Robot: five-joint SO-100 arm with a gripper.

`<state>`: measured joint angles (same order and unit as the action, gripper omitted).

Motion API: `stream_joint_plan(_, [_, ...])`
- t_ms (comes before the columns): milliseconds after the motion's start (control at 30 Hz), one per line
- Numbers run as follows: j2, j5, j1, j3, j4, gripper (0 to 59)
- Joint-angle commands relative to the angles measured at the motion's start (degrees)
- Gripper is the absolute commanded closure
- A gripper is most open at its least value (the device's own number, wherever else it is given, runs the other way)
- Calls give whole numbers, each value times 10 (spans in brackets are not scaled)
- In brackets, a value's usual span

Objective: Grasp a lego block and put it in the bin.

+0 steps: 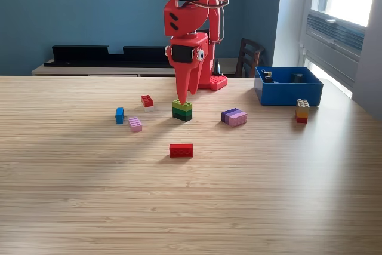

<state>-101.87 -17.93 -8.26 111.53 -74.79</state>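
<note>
My red gripper (181, 101) points straight down, its tip just over the middle of a lime-and-dark-green lego stack (183, 111) at mid-table. The fingers (186, 85) show apart from this angle, with a gap between them, and nothing is visibly held. Other lego blocks lie around it: a red one (147, 100), a blue one (119, 114), a pink one (135, 124), a purple pair (234, 117) and a red brick (181, 150) nearer the camera. The blue bin (288, 92) stands at the exterior view's right, with dark pieces inside.
A tan, orange and red stack (302, 111) sits just in front of the bin. The arm's red base (212, 80) is behind the blocks at the table's far edge. A dark chair back (248, 57) stands beyond the table.
</note>
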Motion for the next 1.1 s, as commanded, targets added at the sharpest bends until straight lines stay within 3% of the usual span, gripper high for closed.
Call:
stream_joint_plan(33, [-38, 4, -7, 11, 20, 342])
stream_joint_plan(333, [-35, 12, -10, 72, 85, 338])
stream_joint_plan(633, [-35, 4, -37, 128, 142, 408])
stream_joint_plan(700, [-35, 1, -40, 136, 153, 447])
stream_joint_plan(833, [-35, -6, -47, 136, 166, 585])
stream_joint_plan(1000, [-38, -11, -55, 102, 161, 585])
stream_joint_plan(1100, [-38, -11, -58, 43, 125, 585])
